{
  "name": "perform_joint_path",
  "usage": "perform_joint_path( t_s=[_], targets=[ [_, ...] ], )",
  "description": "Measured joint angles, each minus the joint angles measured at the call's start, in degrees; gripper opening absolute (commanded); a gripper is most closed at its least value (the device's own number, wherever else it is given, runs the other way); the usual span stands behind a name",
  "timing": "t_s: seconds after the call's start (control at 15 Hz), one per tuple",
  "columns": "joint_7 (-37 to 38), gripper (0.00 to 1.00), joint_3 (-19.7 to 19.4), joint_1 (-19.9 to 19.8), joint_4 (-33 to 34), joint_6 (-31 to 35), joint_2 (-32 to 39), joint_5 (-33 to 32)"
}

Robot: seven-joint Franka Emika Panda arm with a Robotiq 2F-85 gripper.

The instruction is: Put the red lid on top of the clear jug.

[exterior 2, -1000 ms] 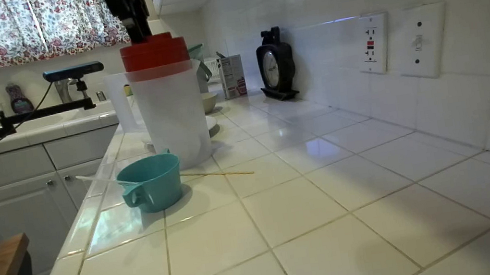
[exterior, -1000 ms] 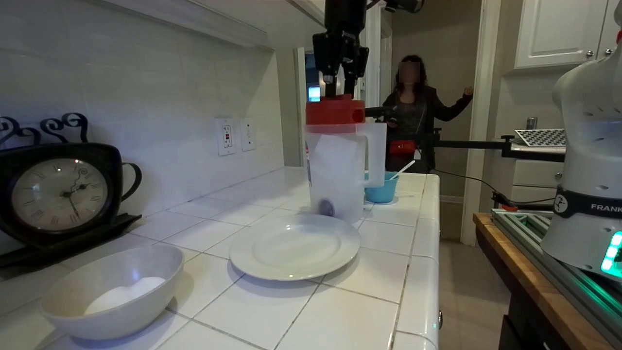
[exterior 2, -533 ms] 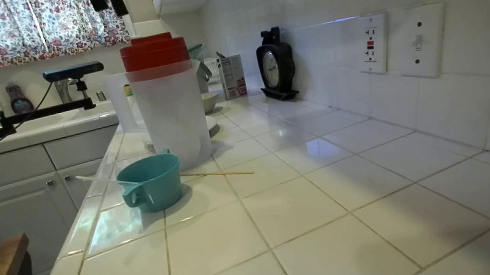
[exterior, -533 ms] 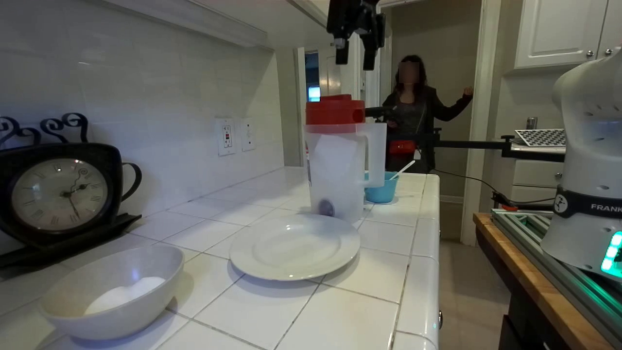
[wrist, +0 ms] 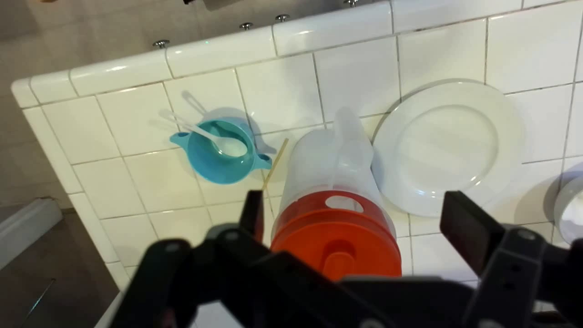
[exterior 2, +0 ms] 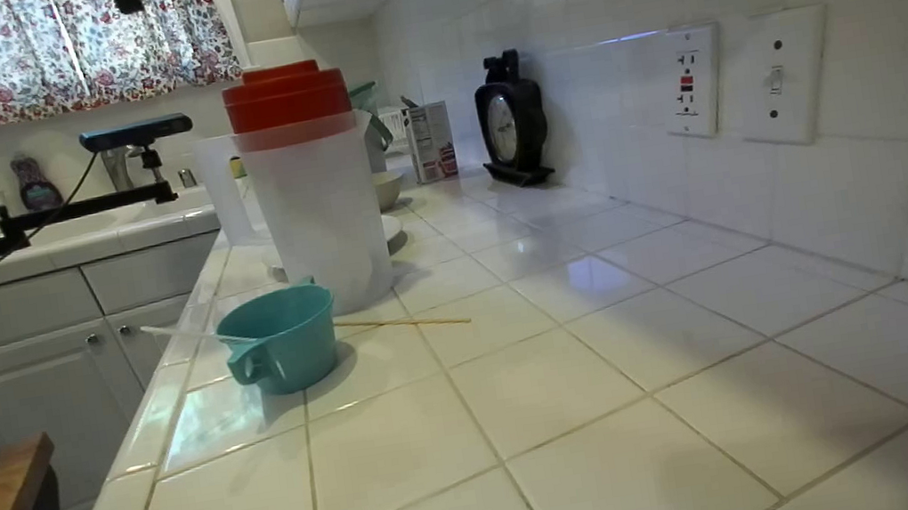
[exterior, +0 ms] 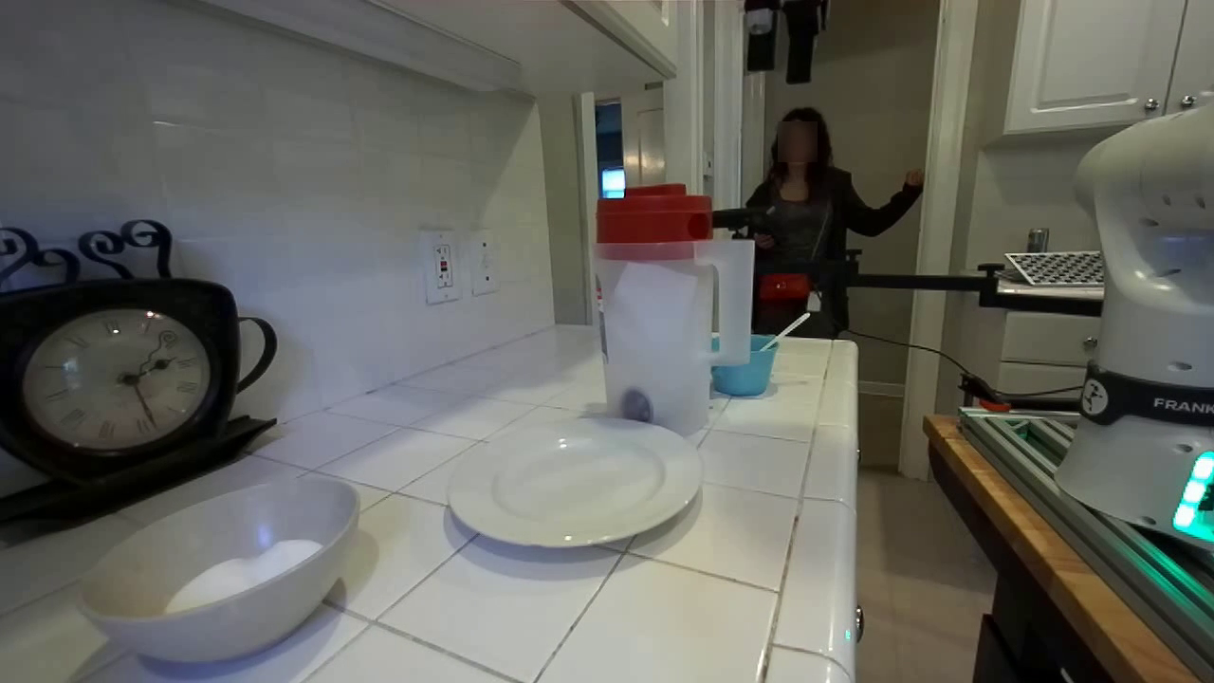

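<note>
The red lid (exterior: 654,218) sits level in the mouth of the clear jug (exterior: 654,332), which stands upright on the tiled counter. Both exterior views show the lid (exterior 2: 287,100) with nothing touching it. High above and off to the side, the gripper (exterior: 781,74) has its two fingers apart and nothing between them. Looking down in the wrist view, I see the lid (wrist: 337,241) beyond the widely spread fingers (wrist: 471,230), its lower part hidden by the gripper body. The side hole of the lid faces the jug handle (wrist: 348,141).
A white plate (exterior: 574,484) lies close beside the jug. On the jug's opposite side are a blue cup (exterior 2: 287,343) with a spoon and a thin stick (exterior 2: 419,323). A white bowl (exterior: 228,579) and a black clock (exterior: 114,379) stand farther along. A cabinet (exterior: 531,47) overhangs the counter.
The fingers, about half open on top of the lid a second ago, have spread apart. My gripper has risen and moved sideways off the jug. Lid and jug have stayed put.
</note>
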Motion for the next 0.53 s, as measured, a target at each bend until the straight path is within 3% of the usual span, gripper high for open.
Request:
perform_joint_path(
  t_s=[0.53],
  targets=[
    [0.1,1.0,0.1,-0.2,-0.6,0.0,-0.5,-0.1]
  ],
)
